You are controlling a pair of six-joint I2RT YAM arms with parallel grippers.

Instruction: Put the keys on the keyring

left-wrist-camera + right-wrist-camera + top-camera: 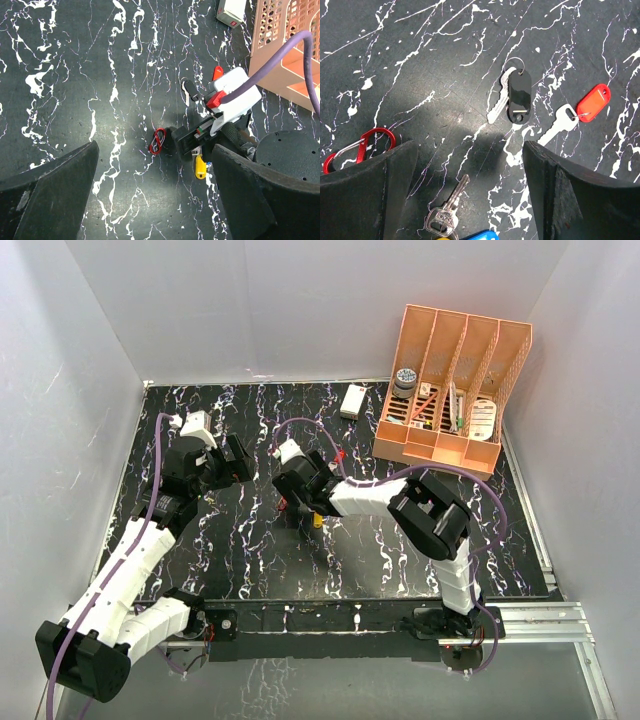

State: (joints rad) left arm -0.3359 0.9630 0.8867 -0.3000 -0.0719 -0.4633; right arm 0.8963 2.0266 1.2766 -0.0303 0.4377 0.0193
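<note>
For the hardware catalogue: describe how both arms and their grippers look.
Both the left arm and right arm have white shells, black joints and a purple cable. The left gripper and right gripper have broad matte black fingers.

Red carabiner keyring: S-shaped figure-eight with a silver gate, flat on the dark marbled worktop, well apart from every key; one end hidden in the right wrist view. Black-tagged key: silver, flat, partly under its oval black tag, small split ring at the top. Red-tagged key: silver, squarish head, blade towards lower left, oval red tag at the head; near the black-tagged key, not touching. Third key: silver, blade towards upper right, head bunched with a blue tag and a yellow tag, cut off at the frame edge.
</note>
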